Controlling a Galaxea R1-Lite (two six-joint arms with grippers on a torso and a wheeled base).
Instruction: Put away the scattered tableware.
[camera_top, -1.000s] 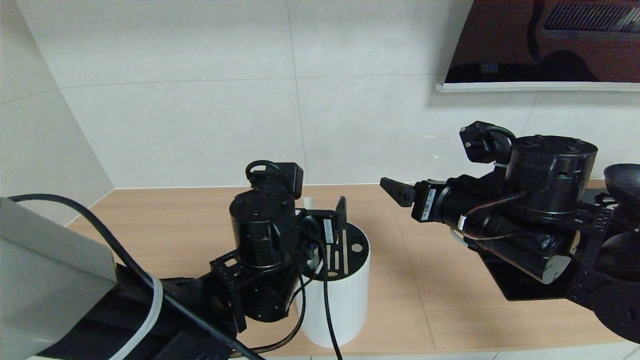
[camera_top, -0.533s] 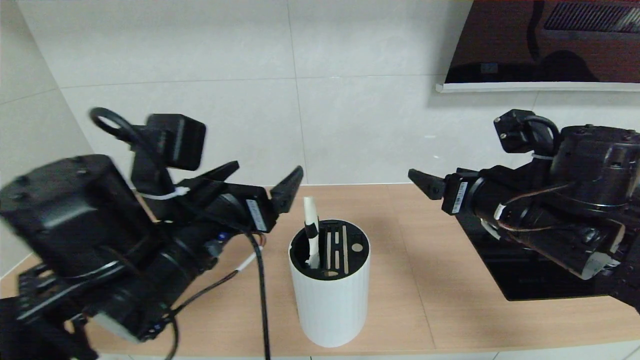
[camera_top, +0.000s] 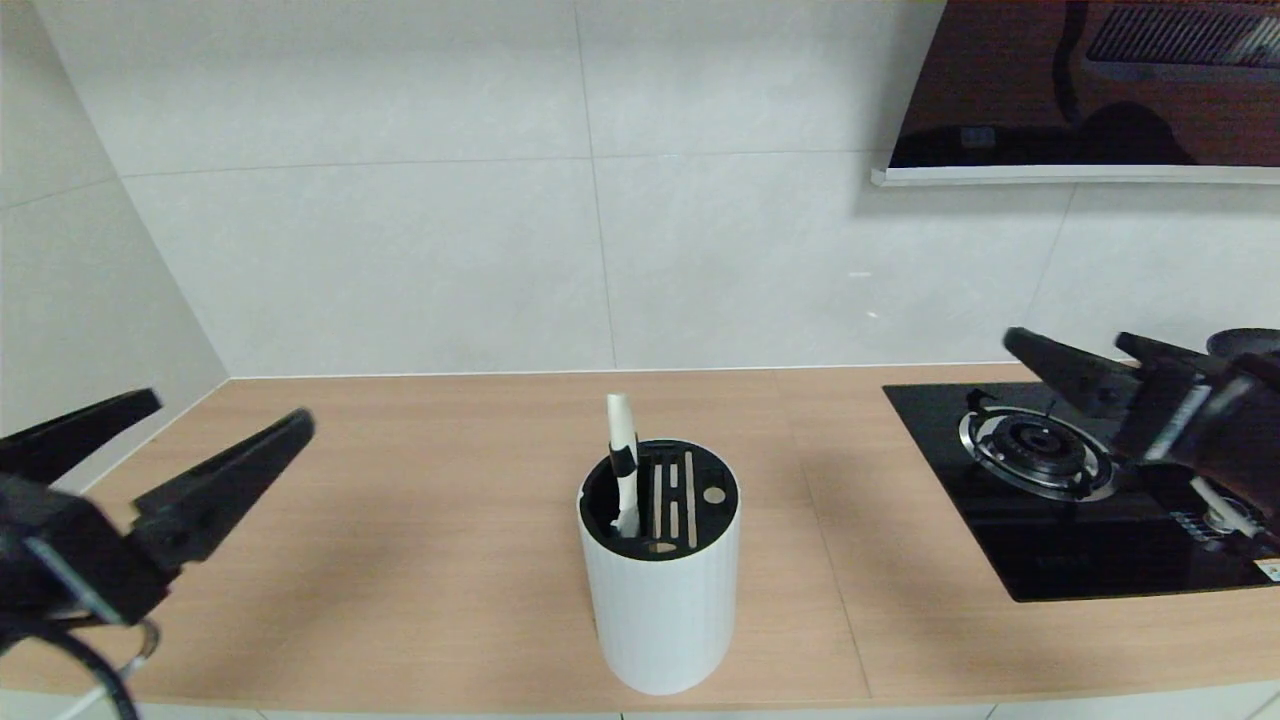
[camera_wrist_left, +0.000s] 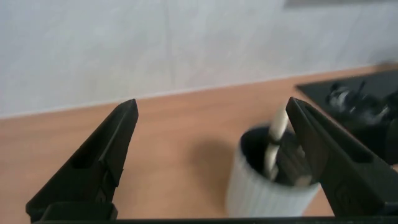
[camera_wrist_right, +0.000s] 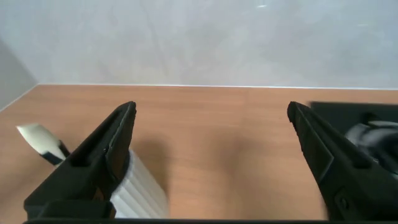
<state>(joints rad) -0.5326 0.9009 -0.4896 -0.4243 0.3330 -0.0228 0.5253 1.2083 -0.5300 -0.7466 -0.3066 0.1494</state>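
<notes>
With my left gripper (camera_top: 225, 415) and right gripper (camera_top: 1070, 345) both spread wide and empty, I see the white utensil (camera_top: 621, 440) standing handle-up in the holder (camera_top: 660, 600), and I judge it light, stiff and slick, best pinched at its black band.

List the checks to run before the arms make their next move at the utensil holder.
1. Left claw open, holding nothing: ok.
2. Right claw open, holding nothing: ok.
3. Utensil holder upright on the wooden counter: ok.
4. White-handled utensil standing in the holder's large opening: ok.
5. Both claws apart from the holder: ok.
6. Utensil seated fully down: cannot tell, its lower end is hidden.
</notes>
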